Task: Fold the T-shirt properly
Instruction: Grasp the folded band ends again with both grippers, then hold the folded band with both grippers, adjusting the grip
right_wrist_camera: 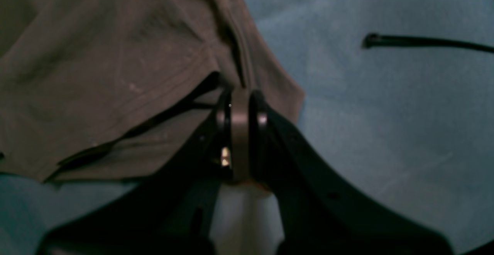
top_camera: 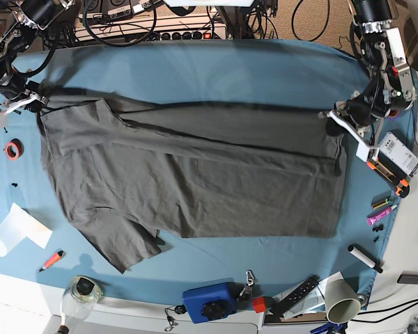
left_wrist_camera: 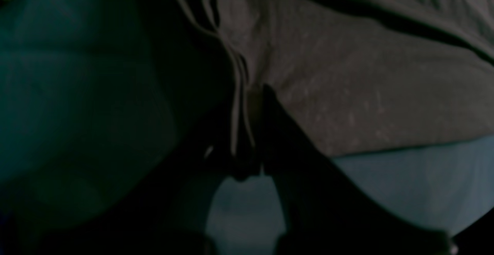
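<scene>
The dark charcoal-grey T-shirt (top_camera: 195,181) lies spread across the blue table cloth (top_camera: 216,69), hem to the right and one sleeve (top_camera: 122,243) at the lower left. A long fold runs along its upper edge. My left gripper (top_camera: 332,124) is at the shirt's upper right corner, and the left wrist view shows it (left_wrist_camera: 251,93) shut on bunched hem fabric (left_wrist_camera: 347,85). At the shirt's upper left corner my right gripper (top_camera: 36,104) is shut on a pinch of cloth, seen close as the gripper (right_wrist_camera: 240,98) clamping the shirt edge (right_wrist_camera: 115,73).
A red tape roll (top_camera: 12,149), white paper (top_camera: 14,229) and a red marker (top_camera: 51,260) lie at the left. A blue device (top_camera: 209,300), a white cup (top_camera: 341,296), pens (top_camera: 380,212) and a white box (top_camera: 401,154) sit along the front and right. A black cable (right_wrist_camera: 424,42) crosses the cloth.
</scene>
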### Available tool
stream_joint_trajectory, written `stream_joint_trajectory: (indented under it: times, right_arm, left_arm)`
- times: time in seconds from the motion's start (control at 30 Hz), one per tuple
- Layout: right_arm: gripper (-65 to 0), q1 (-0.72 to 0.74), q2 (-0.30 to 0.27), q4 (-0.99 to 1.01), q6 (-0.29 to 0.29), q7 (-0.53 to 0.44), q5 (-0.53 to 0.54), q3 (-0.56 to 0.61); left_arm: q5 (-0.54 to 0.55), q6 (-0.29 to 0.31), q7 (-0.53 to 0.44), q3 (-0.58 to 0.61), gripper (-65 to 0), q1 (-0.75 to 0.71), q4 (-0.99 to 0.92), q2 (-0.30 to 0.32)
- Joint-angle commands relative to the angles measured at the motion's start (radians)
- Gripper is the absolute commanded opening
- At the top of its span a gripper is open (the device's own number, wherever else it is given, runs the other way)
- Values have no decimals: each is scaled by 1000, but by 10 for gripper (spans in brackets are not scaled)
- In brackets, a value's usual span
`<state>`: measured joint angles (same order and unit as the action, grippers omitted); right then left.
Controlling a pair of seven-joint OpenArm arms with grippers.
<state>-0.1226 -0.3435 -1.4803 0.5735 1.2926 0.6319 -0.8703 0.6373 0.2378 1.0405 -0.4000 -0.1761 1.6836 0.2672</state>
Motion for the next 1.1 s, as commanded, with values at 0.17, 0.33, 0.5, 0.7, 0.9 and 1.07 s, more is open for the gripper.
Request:
stream_joint_trajectory:
  times: [0.17, 0.33, 0.5, 0.7, 0.9, 1.07]
  right_arm:
    - [-650, 4, -37, -19, -3, -7, 1, -8]
    - [-650, 4, -36, -19, -3, -10, 3, -8]
    - [-650, 4, -36, -19, -3, 0, 4, -8]
    - [-521, 4, -36, -19, 33, 50, 68, -8]
    - [-429, 4, -55, -20, 38, 55, 149, -9]
    - [-429, 8, -121, -56, 24, 84, 207, -24]
  left_arm:
    - [-58, -7, 15, -4, -650, -42, 56, 30]
    - [-53, -7, -27, -4, -650, -14, 56, 29]
    - [-54, -8, -27, -4, -650, 2, 56, 30]
    - [-53, -8, -21, -4, -650, 2, 56, 30]
    - [-53, -7, -16, -4, -650, 1, 56, 30]
    - [-55, -7, -16, -4, -650, -2, 56, 30]
